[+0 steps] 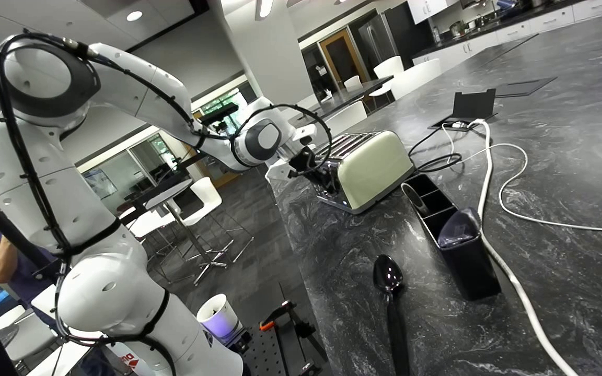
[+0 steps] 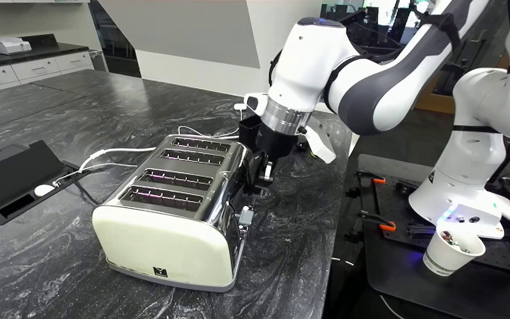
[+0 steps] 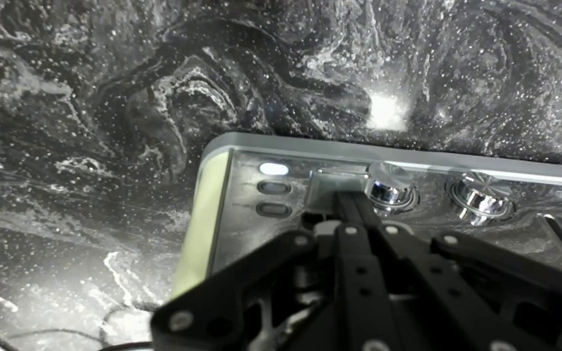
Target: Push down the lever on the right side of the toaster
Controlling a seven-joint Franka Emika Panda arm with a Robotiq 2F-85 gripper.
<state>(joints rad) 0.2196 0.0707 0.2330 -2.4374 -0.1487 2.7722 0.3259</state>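
The cream toaster (image 1: 377,169) stands on the dark marbled counter and also shows in an exterior view (image 2: 162,243) and in the wrist view (image 3: 198,234). Its chrome control side faces the arm. My gripper (image 3: 351,197) is shut, with its black fingertips together and nothing between them. The tips lie over the grey lever tab (image 3: 321,192), which sits well above the toaster's base; they appear to touch it. Part of the tab is hidden by the fingers. In an exterior view, the gripper (image 2: 257,188) is at the far end of the control side, and the near-end lever (image 2: 246,217) is apart from it.
Two round knobs (image 3: 391,187) (image 3: 483,197) sit beside the lever. One indicator light (image 3: 273,169) glows white. A black organizer (image 1: 473,266) and a black spoon (image 1: 389,277) lie near the toaster. White cables (image 1: 520,297) cross the counter from a black outlet box (image 2: 16,177).
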